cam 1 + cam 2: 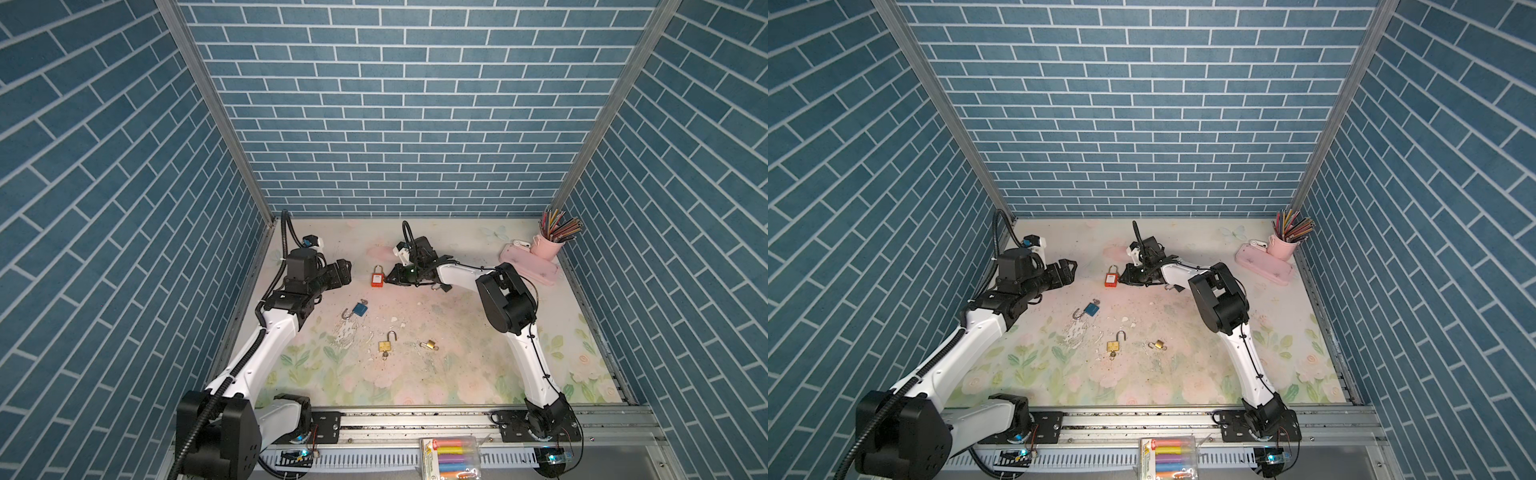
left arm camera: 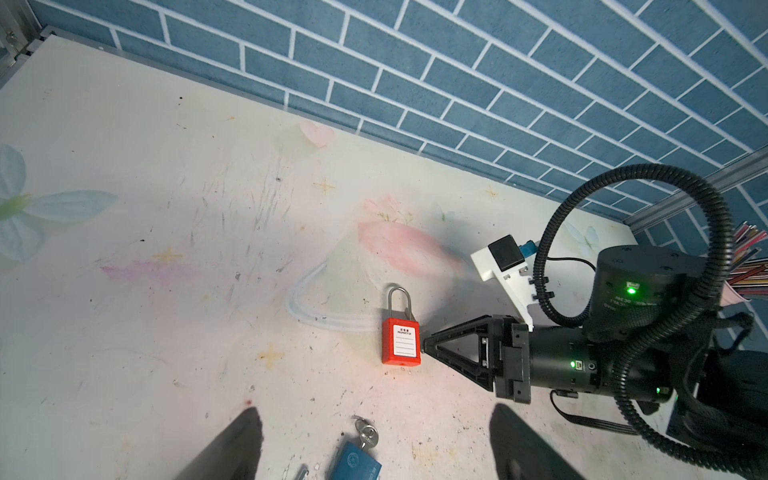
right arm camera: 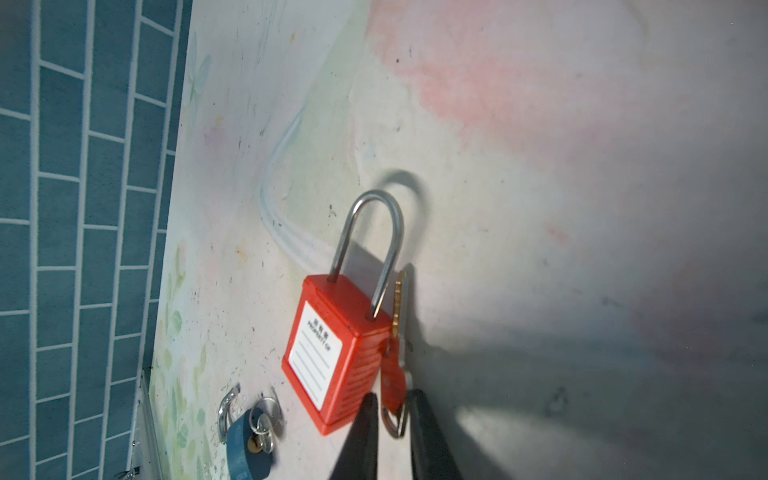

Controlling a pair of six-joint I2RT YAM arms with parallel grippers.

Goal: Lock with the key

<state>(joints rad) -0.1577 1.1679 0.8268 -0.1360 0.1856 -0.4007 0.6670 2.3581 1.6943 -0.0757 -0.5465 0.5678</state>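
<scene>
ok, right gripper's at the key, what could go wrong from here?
1. The key leans on edge against the red padlock; if the right gripper lets go, it may fall flat, hard to regrasp.
2. The red padlock seems to lie flat on its back, unheld; the left gripper is open and apart, so a nudge could shift it.

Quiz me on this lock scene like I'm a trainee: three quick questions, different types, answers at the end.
1. True or false: the shackle of the red padlock stands open.
2. Where is the red key? A) in the blue padlock; B) beside the red padlock, between the fingers of the right gripper; C) in the pencil cup.
3. Fill in: the jaws of the left gripper stand ____.
Key: 1 false; 2 B; 3 open.
</scene>
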